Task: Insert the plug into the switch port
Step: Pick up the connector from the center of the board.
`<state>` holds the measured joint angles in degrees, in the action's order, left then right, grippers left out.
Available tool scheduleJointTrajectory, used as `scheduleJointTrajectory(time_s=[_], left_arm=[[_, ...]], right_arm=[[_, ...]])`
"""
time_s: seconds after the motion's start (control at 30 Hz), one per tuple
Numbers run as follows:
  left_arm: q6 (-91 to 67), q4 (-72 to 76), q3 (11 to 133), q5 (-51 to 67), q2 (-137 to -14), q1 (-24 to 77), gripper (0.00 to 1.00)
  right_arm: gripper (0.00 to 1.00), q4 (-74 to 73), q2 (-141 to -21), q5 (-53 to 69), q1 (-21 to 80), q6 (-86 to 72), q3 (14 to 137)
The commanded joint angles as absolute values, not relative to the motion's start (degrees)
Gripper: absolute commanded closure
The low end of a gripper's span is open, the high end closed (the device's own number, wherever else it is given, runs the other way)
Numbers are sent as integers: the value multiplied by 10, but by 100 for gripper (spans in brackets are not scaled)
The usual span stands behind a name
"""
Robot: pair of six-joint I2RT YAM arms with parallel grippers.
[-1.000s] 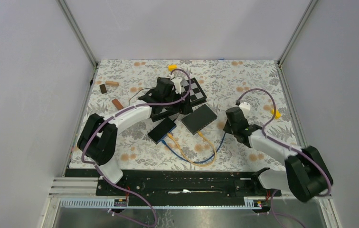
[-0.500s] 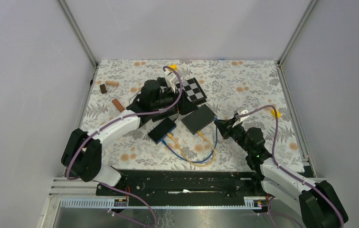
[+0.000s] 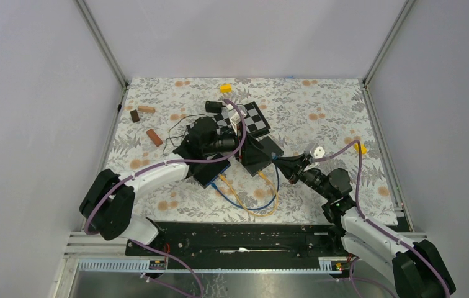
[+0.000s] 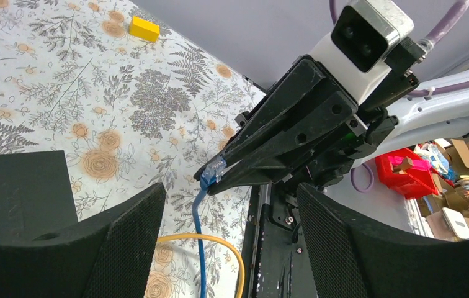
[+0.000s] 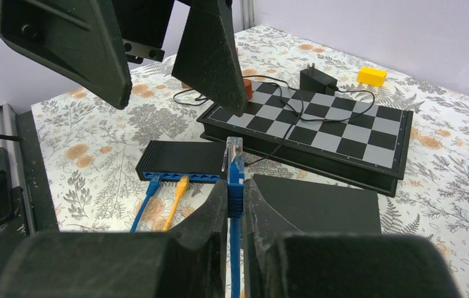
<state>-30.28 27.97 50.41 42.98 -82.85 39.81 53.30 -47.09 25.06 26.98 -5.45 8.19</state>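
Observation:
My right gripper is shut on a blue cable's clear-tipped plug, which it holds upright above the mat. The plug also shows in the left wrist view. A black switch with a blue port row lies beyond it, with a blue and a yellow plug in its ports; it also shows in the top view. A second black box lies just in front of the plug. My left gripper is open over that box's far end, its fingers wide apart and empty.
A chessboard with a black adapter and its wire lies behind the switches. Yellow and blue cables loop on the mat near the front rail. Yellow blocks and brown blocks are scattered about. Walls enclose the mat.
My right gripper has moved left with the blue plug, up to the black box. My left gripper has swung right and toward me, over that box's far end.

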Motion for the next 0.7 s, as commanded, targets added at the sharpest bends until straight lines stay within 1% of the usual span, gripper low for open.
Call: scheduleJointTrajectory(time_s=[0.0,0.13,0.4,0.43,0.53,0.67], left_arm=[[-303,335,520,451,-808,403,23],[-278,297,536,451,-820,415,30],[-190,211,566,458,-830,433,36],[-182,208,565,462,-829,433,38],[-155,192,566,479,-829,433,46],[-129,160,573,491,-831,433,49]], right_arm=[[100,582,-471,280,268,-62,105],[100,588,-475,297,269,-69,107],[100,635,-511,365,269,-76,117],[100,640,-517,376,269,-76,120],[100,658,-528,395,268,-76,121],[100,665,-532,412,269,-76,123]])
